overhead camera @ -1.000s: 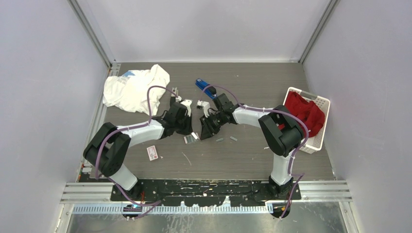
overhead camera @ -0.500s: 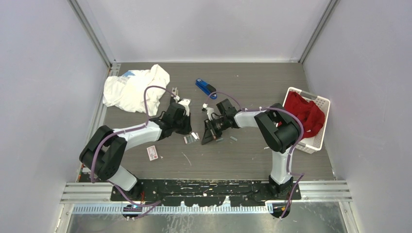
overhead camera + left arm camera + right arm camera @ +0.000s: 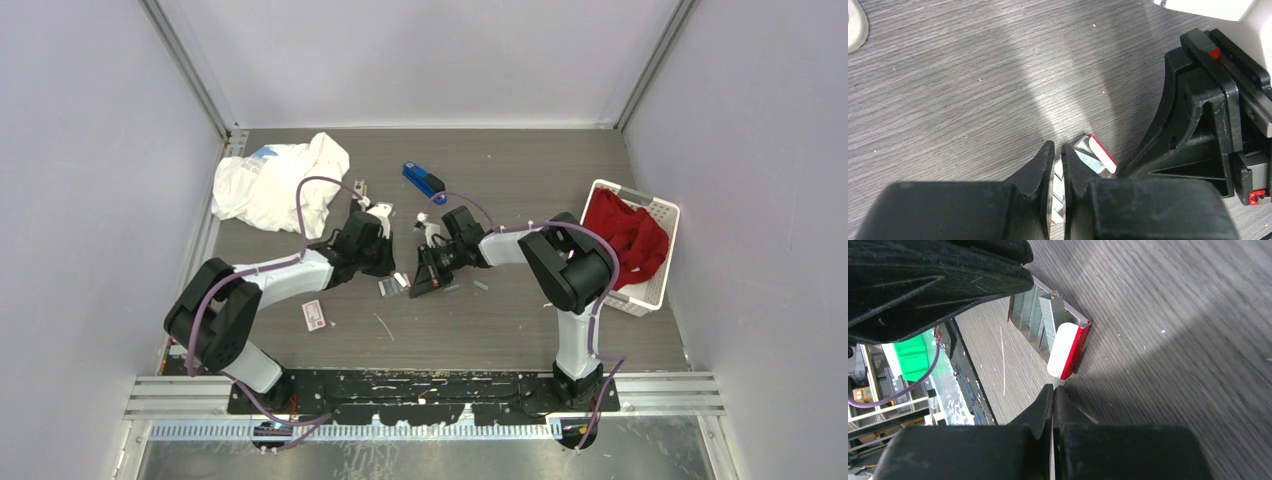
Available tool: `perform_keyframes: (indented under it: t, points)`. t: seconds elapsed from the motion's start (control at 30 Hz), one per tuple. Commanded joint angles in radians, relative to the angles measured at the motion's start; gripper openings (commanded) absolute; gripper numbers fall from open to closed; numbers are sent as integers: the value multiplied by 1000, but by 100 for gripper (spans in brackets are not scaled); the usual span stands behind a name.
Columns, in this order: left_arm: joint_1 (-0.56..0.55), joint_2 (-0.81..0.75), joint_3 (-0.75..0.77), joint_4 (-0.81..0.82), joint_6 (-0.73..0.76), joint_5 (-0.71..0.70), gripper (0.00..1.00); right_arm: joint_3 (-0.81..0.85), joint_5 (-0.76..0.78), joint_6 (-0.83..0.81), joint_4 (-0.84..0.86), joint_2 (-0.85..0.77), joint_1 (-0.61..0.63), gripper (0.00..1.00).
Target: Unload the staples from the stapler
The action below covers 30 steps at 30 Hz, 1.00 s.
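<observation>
Flat white-and-red box point(image 3: 314, 314) nearest, on table point(image 3: 500, 330). Mid-table: open staple box point(image 3: 1068, 347) holding staples point(image 3: 1040, 315) in grey strips. Right gripper point(image 3: 1053, 390) just beside box, fingers pressed together, pinching nothing. Left gripper point(image 3: 1058, 148) over box, fingers near-touching with thin slit between; whether pinching staples, cannot tell. Loose staple strip point(image 3: 481, 286) right of grippers. Farther: blue stapler point(image 3: 424, 180), white cloth point(image 3: 275, 185), basket point(image 3: 662, 212) with red cloth point(image 3: 625, 230).

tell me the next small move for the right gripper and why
I'd probably lift the right gripper straight up a little, kept shut. Its jaws are pressed together low at the table, just short of the open box of staples, and nothing shows between them. The left gripper sits close on the box's other side, so sideways moves risk a bump.
</observation>
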Motion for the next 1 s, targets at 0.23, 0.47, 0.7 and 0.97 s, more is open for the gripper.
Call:
perform_keyframes:
  t: [0.23, 0.47, 0.7, 0.97]
  points:
    - [3, 21, 14, 33, 9, 29, 11, 9, 52, 39, 31, 18, 7, 1]
    - [4, 36, 25, 21, 7, 46, 11, 11, 53, 36, 26, 21, 6, 1]
    - [2, 36, 25, 19, 10, 59, 10, 15, 59, 32, 19, 25, 7, 1]
    - [3, 36, 28, 20, 13, 61, 11, 22, 74, 24, 7, 29, 7, 1]
